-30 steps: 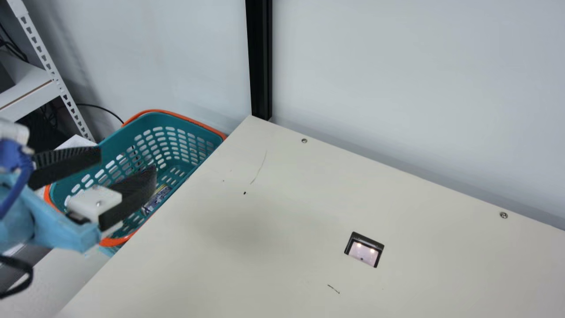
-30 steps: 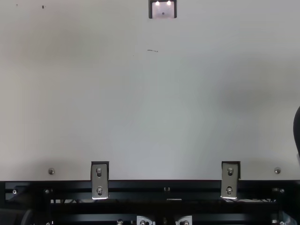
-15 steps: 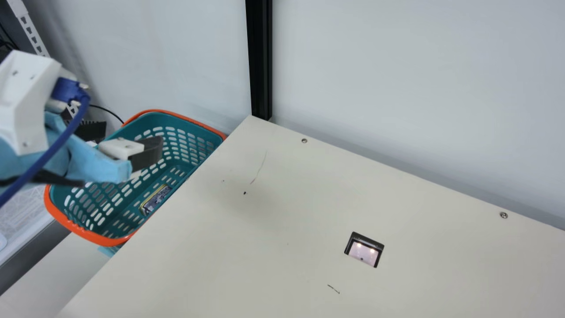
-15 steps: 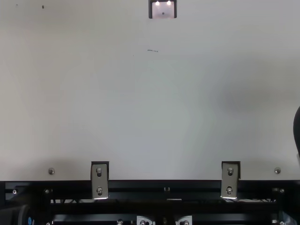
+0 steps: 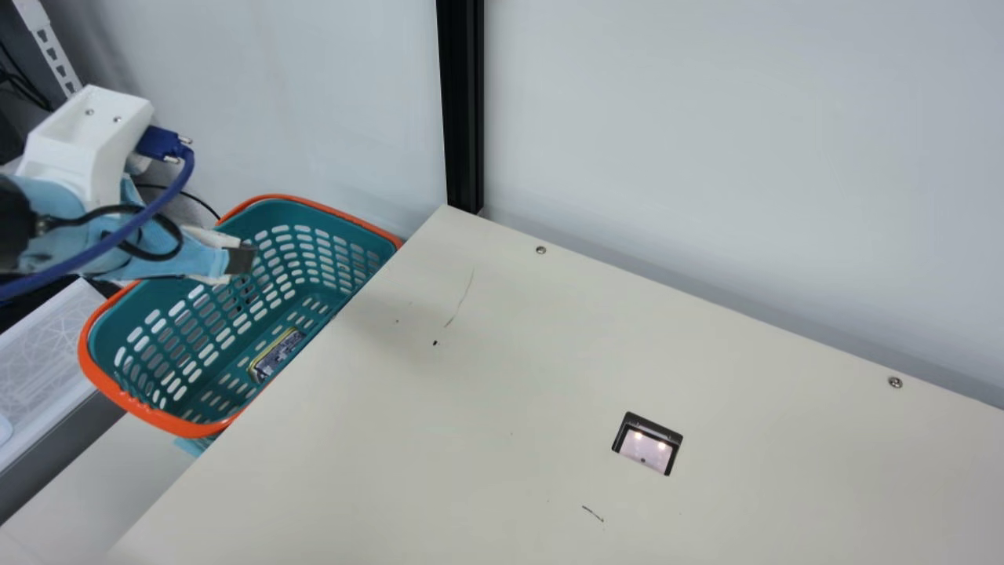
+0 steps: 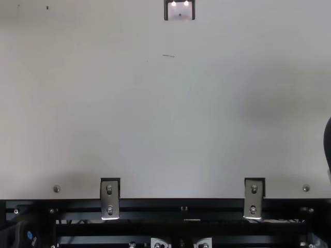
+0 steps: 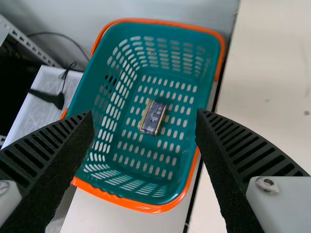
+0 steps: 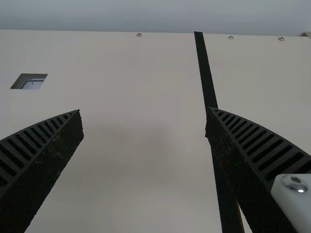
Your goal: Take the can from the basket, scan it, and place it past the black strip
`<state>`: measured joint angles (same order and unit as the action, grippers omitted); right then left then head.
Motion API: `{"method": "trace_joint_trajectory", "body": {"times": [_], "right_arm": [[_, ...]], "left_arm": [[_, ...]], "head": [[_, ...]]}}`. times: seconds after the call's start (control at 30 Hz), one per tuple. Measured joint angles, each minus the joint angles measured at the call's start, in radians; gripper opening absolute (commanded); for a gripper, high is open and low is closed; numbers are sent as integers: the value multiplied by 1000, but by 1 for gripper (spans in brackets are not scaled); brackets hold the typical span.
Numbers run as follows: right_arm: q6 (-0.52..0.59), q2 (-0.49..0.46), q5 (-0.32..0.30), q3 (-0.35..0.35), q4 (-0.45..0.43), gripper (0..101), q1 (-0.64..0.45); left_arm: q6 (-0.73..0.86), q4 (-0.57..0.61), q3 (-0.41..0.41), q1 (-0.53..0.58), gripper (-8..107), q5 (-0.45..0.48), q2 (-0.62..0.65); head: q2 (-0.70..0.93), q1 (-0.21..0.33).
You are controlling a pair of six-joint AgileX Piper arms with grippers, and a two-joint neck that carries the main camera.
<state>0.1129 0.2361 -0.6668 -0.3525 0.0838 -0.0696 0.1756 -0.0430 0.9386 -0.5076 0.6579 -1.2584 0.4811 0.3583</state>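
Counter (image 5: 471, 392): cream
Basket (image 5: 184, 428): teal, orange-rimmed, beside the counter
Black strip (image 8: 206, 77): running across the counter
Left gripper (image 5: 241, 260): over the basket, fingers spread wide
Right gripper (image 8: 144, 110): above the counter, fingers wide
Scanner window (image 5: 647, 447): lit, set into the counter
Can (image 7: 152, 117): on the basket's floor

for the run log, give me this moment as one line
left gripper: open, over basket | can: lying in basket, not yet grasped | right gripper: open, over table

Behind the cream table (image 5: 486, 408), a black post (image 5: 461, 110) lines the pale wall (image 5: 706, 157). A shelf upright (image 5: 55, 53) (white, slotted) stands far left.
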Motion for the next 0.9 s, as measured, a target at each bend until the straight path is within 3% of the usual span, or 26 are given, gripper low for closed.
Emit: {"method": "trace_joint_trajectory", "body": {"times": [0.37, 0.9], "right_arm": [[0, 0, 0, 0, 0, 101, 0], [0, 0, 0, 0, 0, 101, 0]], "left_arm": [[6, -34, 107, -18, 90, 45, -200], [177, 19, 298, -70, 90, 83, -537]], "head": [[0, 0], [0, 0]]}}
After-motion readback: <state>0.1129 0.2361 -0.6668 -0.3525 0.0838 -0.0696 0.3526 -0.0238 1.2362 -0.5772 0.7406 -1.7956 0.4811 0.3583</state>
